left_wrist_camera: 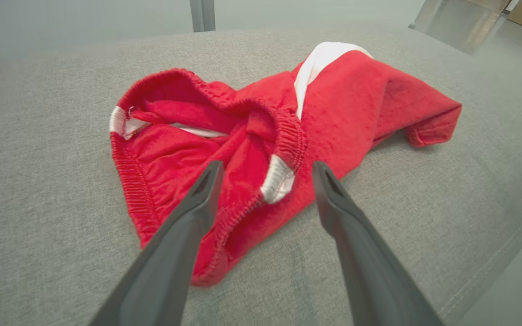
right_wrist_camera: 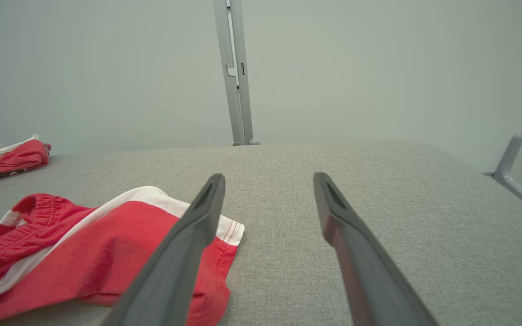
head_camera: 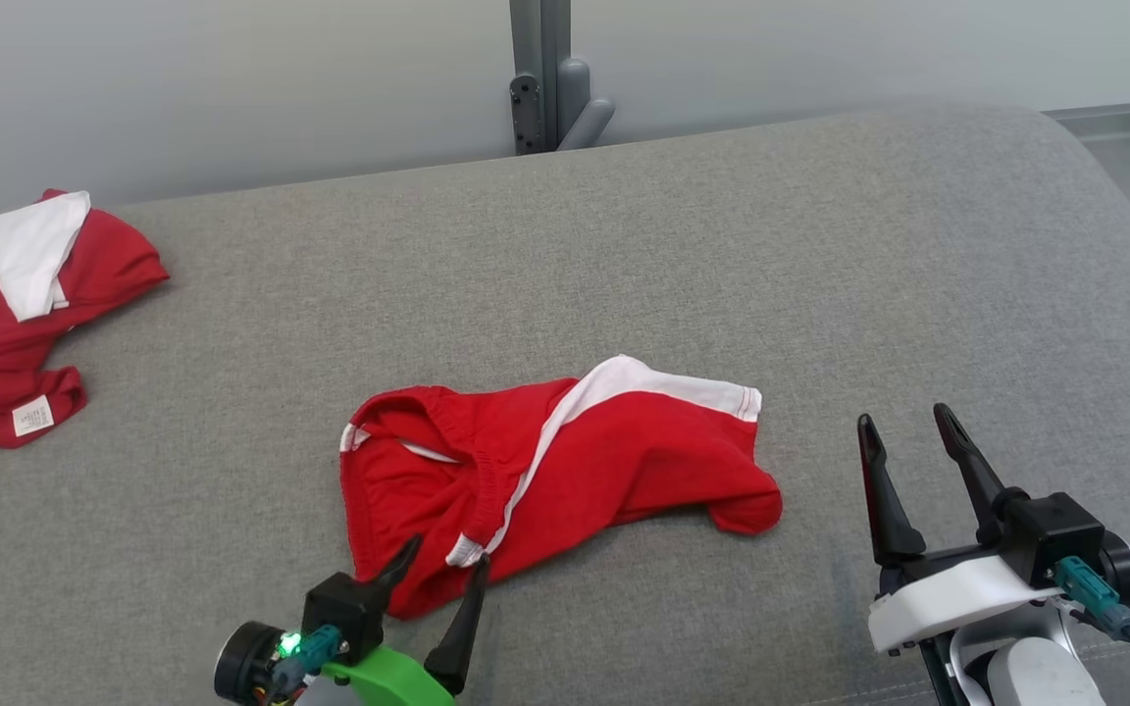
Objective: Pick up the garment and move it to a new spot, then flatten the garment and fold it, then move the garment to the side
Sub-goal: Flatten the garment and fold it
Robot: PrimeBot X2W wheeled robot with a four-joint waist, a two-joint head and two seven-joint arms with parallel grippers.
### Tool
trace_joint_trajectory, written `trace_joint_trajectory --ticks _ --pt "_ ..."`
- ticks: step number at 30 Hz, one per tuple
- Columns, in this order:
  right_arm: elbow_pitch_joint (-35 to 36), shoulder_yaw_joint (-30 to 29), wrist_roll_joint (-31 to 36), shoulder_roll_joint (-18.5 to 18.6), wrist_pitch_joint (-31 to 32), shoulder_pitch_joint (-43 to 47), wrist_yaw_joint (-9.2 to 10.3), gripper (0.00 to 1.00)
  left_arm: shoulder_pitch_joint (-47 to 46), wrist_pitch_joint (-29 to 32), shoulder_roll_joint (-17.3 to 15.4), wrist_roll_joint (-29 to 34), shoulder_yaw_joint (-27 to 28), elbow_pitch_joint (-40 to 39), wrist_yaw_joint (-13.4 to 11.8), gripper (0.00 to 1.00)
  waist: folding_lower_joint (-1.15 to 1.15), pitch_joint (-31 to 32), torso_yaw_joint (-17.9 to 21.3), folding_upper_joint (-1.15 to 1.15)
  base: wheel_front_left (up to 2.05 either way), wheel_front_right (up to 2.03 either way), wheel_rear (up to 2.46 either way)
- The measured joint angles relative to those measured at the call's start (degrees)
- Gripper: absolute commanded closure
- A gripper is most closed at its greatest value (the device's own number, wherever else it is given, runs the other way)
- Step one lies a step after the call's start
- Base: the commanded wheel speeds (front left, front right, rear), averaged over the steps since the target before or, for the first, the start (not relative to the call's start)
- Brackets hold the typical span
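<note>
Two grippers, two red garments, one grey cushion (head_camera: 722, 245).
The left gripper (head_camera: 449, 551) is spread wide and empty, its tips at the near waistband of the crumpled red shorts (head_camera: 565, 461) mid-cushion; the right gripper (head_camera: 903, 417), equally wide and empty, sits near the shorts' leg hem. A second red garment (head_camera: 16, 324) (white-trimmed too) lies far left.

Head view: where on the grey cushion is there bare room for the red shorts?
Free: the broad strip behind the shorts up to the post, and the far right corner past the right end effector. Crowded: the left edge, with a second red garment, and the front, around the left end effector.
</note>
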State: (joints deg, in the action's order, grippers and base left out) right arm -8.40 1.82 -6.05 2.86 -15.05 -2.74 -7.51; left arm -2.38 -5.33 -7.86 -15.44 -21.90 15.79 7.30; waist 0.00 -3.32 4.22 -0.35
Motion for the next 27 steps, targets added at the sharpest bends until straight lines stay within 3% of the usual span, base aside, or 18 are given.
trace_joint_trajectory --ticks 10,12,15,17,23,27 --pt "-0.3 0.3 -0.2 0.0 0.0 -0.3 0.00 0.00 -4.3 6.3 -5.8 -4.7 -7.0 0.7 0.1 0.00 0.00 -0.8 1.2 0.00 0.00 0.00 0.00" --pt "-0.4 0.3 -0.2 0.0 0.0 -0.3 0.00 0.00 -4.6 6.9 -6.3 -5.6 -7.8 0.5 0.1 0.28 0.00 -0.8 1.3 0.00 0.00 0.00 0.00" --pt "-0.5 0.2 -0.2 0.0 0.0 -0.3 0.00 0.00 -4.7 7.3 -7.0 -6.6 -8.6 0.1 0.1 0.52 0.00 -0.8 1.3 0.00 0.00 0.00 0.00" --pt "-0.5 0.2 -0.2 0.0 0.0 -0.3 0.00 0.00 -4.7 7.4 -7.2 -6.7 -8.8 0.0 0.1 0.60 0.00 -0.7 1.3 0.00 0.00 0.00 0.00" --pt "-0.6 0.5 -0.2 0.0 0.0 -0.3 0.00 0.00 -4.9 7.9 -7.4 -7.2 -9.9 0.8 0.1 0.56 0.00 -0.4 1.2 0.00 0.00 0.00 0.00" --pt "-0.8 0.9 -0.2 0.0 0.0 -0.3 0.00 0.00 -6.0 7.8 -6.8 -7.5 -10.4 2.7 0.1 0.58 0.00 -0.2 1.3 0.00 0.00 0.00 0.00"
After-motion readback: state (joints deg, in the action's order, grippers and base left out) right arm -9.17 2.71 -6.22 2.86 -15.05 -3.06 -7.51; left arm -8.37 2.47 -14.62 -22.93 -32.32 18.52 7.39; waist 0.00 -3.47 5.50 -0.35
